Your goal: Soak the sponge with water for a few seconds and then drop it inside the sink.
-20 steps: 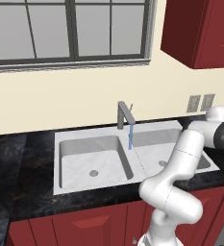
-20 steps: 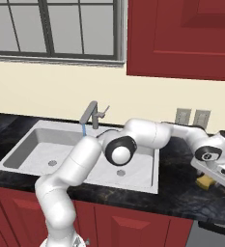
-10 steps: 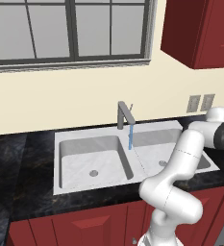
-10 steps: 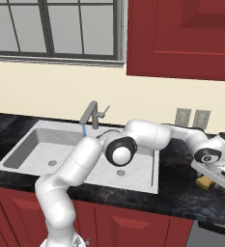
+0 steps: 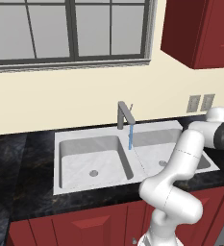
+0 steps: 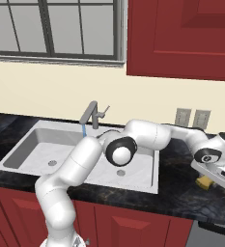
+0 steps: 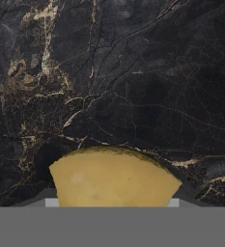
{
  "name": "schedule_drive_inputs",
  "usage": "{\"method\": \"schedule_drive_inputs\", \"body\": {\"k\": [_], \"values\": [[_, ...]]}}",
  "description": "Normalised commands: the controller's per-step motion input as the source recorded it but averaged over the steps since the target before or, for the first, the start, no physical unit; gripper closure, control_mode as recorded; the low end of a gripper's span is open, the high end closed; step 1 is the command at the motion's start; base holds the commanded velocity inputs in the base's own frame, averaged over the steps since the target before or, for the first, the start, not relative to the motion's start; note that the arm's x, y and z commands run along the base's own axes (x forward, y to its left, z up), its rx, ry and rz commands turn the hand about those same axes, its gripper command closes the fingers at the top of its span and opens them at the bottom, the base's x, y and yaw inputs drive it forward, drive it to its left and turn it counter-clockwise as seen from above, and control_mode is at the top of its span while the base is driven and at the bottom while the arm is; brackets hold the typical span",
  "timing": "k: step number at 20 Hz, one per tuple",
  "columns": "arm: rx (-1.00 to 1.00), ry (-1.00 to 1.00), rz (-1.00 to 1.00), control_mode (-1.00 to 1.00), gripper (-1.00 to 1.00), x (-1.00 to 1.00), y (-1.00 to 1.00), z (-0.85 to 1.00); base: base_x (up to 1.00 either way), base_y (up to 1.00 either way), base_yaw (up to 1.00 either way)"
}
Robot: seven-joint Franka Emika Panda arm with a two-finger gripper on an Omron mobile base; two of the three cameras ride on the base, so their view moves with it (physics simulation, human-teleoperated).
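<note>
Right of the sink (image 6: 147,181), on the black marbled counter (image 6: 181,198), the sponge (image 6: 204,182) lies beneath the white hand of the arm, well apart from both basins. From the hand camera the sponge (image 7: 113,177) sits between the gripper's (image 6: 211,181) fingers on dark stone; whether the fingers are clamped on it cannot be told. At the grey tap (image 5: 124,114) the water (image 5: 130,138) falls as a thin blue stream toward the divider between the basins
</note>
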Motion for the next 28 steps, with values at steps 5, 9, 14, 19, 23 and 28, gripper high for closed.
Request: {"method": "schedule_drive_inputs", "body": {"k": [5,9,14,19,23,28], "values": [[0.0,-0.04,0.0,-1.0,1.0,-0.04,0.02,0.0,0.0,0.0,0.0],[-0.03,-0.23,0.13,-1.0,1.0,-0.45,0.36,0.25,0.0,0.0,0.0],[-0.06,-0.11,0.18,-1.0,1.0,-0.4,0.46,0.65,0.0,0.0,0.0],[-0.05,0.0,0.17,-1.0,1.0,-0.36,0.82,0.31,0.0,0.0,0.0],[-0.11,-0.01,0.21,-1.0,1.0,-0.37,0.94,0.31,0.0,0.0,0.0],[-0.15,-0.13,0.18,-1.0,1.0,-0.31,0.99,0.22,0.0,0.0,0.0]]}}
